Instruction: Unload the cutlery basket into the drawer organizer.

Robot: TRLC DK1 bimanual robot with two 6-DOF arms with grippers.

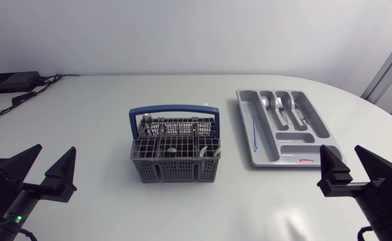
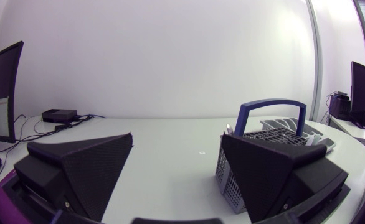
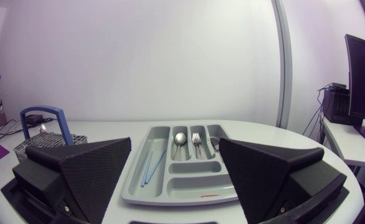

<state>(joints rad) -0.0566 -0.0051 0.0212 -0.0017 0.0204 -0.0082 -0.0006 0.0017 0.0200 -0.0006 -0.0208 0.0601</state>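
A grey cutlery basket (image 1: 174, 151) with a blue handle (image 1: 172, 109) stands mid-table, with a few utensils inside. To its right lies the grey drawer organizer (image 1: 268, 154), holding a spoon (image 1: 265, 103), a fork (image 1: 280, 110), another silver piece and blue chopsticks (image 1: 255, 131). My left gripper (image 1: 47, 169) is open at the near left, well short of the basket (image 2: 257, 138). At the near right my right gripper (image 1: 348, 169) is open too, just before the organizer (image 3: 164, 171). Neither holds anything.
A black box (image 1: 11, 82) with cables sits at the far left corner of the white table (image 1: 95, 120).
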